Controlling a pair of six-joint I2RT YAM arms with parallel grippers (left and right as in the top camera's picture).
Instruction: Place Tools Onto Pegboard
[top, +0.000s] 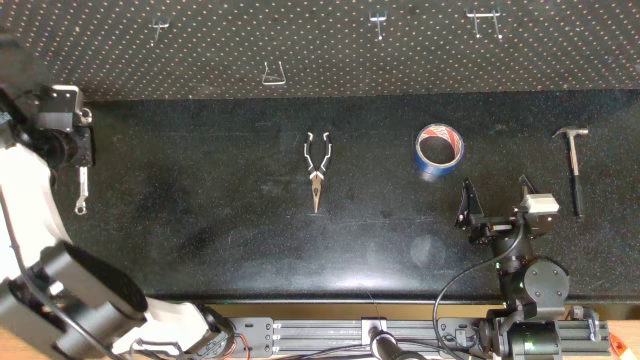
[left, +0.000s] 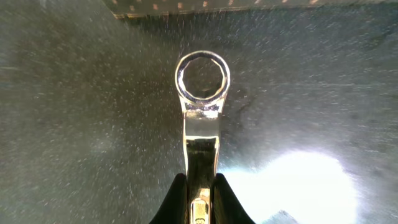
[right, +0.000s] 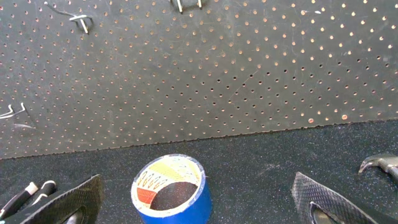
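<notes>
We see left claw pinching shiny silver ring-ended metal wrench, ring end poking out ahead of it; right claw spread wide, blue tape roll just ahead.

White-shelled left arm, black right arm, looping black cable.

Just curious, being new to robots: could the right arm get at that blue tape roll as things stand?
Probably yes. The right gripper is open, the tape roll sits ahead of it, and nothing lies between them; pliers and hammer lie off to the sides.
</notes>
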